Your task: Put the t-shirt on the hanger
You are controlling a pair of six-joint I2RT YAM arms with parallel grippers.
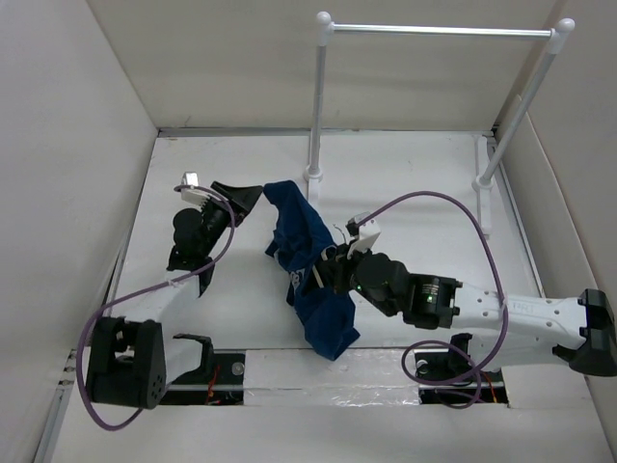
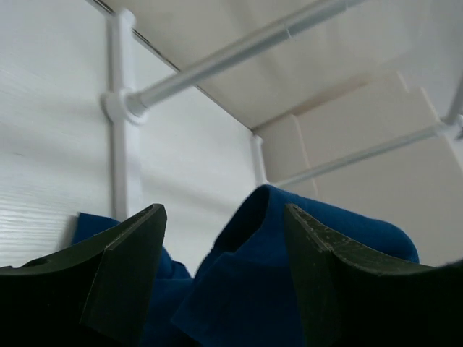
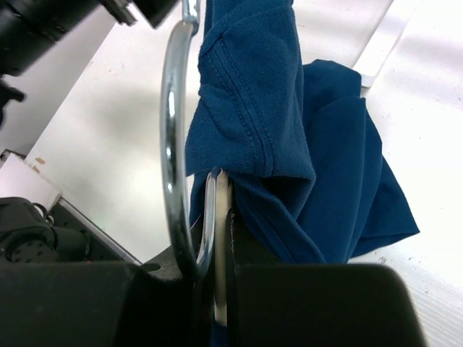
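Note:
The dark navy t-shirt [image 1: 310,265] hangs in a bunched strip at the table's middle, draped over the hanger. My right gripper [image 1: 335,272] is shut on the hanger; in the right wrist view its pale wooden strip [image 3: 221,238] sits clamped between the jaws of that gripper [image 3: 217,249], with the metal hook [image 3: 172,123] curving up on the left and the t-shirt [image 3: 289,123] folded over it. In the top view the cloth hides most of the hanger. My left gripper [image 1: 243,201] is open just left of the shirt's upper edge; in its wrist view blue cloth [image 2: 289,275] lies beyond that gripper [image 2: 223,217].
A tall white rack with a silver bar [image 1: 439,31] stands at the back right, its posts on feet on the table [image 1: 313,174]; it also shows in the left wrist view [image 2: 239,50]. Cardboard walls enclose the table. A purple cable [image 1: 453,207] loops over the right arm.

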